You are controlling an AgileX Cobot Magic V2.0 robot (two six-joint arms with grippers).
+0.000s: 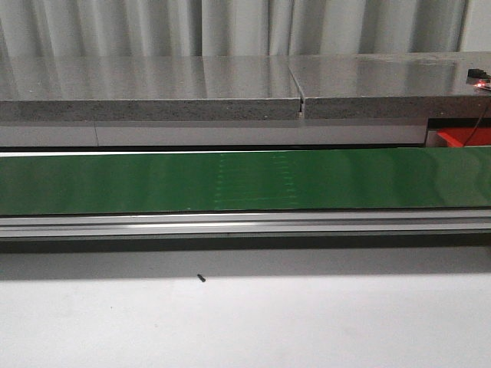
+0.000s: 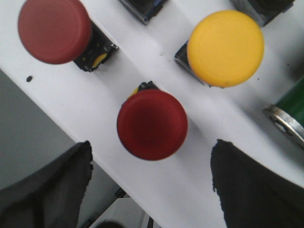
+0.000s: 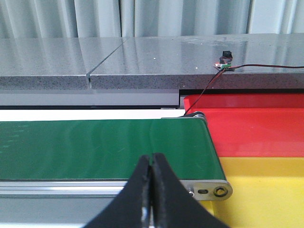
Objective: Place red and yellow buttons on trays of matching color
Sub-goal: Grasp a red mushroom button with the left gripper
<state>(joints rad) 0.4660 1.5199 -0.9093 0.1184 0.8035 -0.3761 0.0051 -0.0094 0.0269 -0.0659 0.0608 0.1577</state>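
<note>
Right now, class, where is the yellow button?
The yellow button shows only in the left wrist view, on the white surface beside two red buttons, ahead of the open left tool.

Two red buttons, one (image 2: 54, 29) at the edge and one (image 2: 152, 124) central, and one yellow button (image 2: 225, 47) show in the left wrist view. One red tray (image 3: 256, 124), one yellow tray (image 3: 266, 190) and one green conveyor belt (image 3: 102, 148) appear in the right wrist view.

Left gripper (image 2: 151, 183) black fingers, right gripper (image 3: 152, 190) tapered black fingers
</note>
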